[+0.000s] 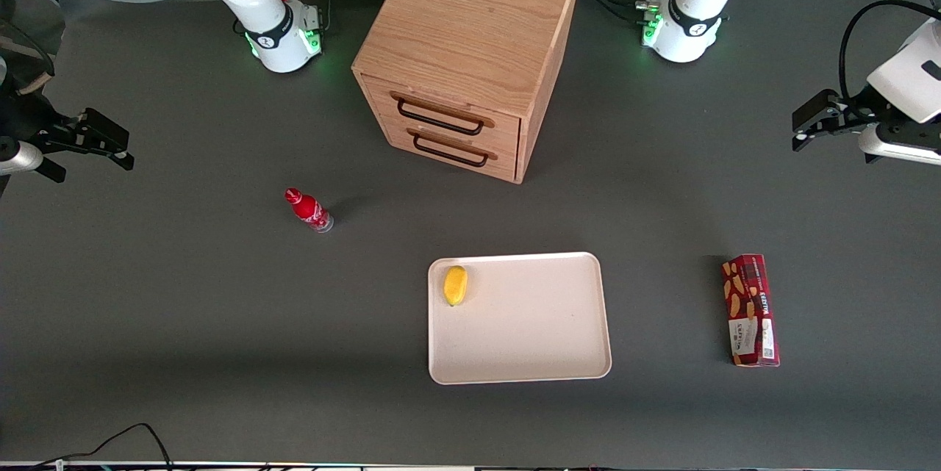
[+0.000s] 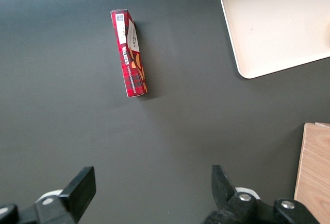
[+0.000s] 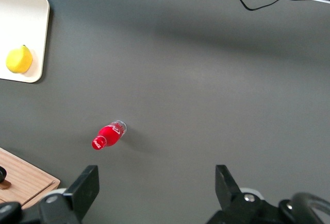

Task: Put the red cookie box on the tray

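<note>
While the gripper [image 2: 150, 190] was held above bare table with its fingers spread wide and empty, the red cookie box [image 1: 751, 309] was seen lying flat toward the working arm's end, well apart from the tray [image 1: 529, 361], on which a lemon [image 1: 455, 285] was set

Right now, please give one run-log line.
hand: open, raised, apart from red cookie box | box: on table beside tray | tray: holds lemon

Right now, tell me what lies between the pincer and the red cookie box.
Only bare table separates the open pincer from the red cookie box, as the left wrist view shows.
</note>
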Available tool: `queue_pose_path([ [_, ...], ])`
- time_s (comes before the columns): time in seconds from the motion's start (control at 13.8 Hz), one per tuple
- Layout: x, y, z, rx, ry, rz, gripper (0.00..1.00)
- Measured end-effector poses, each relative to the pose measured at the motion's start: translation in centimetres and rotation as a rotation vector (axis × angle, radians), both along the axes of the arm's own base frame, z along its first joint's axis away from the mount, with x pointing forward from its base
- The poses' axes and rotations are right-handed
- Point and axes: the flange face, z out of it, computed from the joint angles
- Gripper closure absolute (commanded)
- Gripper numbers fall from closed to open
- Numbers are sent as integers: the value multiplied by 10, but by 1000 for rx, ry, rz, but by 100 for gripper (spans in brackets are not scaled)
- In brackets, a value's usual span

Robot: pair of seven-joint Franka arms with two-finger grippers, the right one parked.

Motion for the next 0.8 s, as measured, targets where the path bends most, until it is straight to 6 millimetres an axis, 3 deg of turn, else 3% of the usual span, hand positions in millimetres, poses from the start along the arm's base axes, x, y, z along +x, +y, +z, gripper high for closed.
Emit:
queue_pose_path([
  [0.22, 1, 0, -1, 0, 2, -2, 0],
  [0.36, 12, 1, -2, -6, -1, -3, 0],
  [0.58, 58, 6, -22, -28, 3, 0, 0],
  [0.8, 122, 20, -85, -15, -4, 8, 0],
])
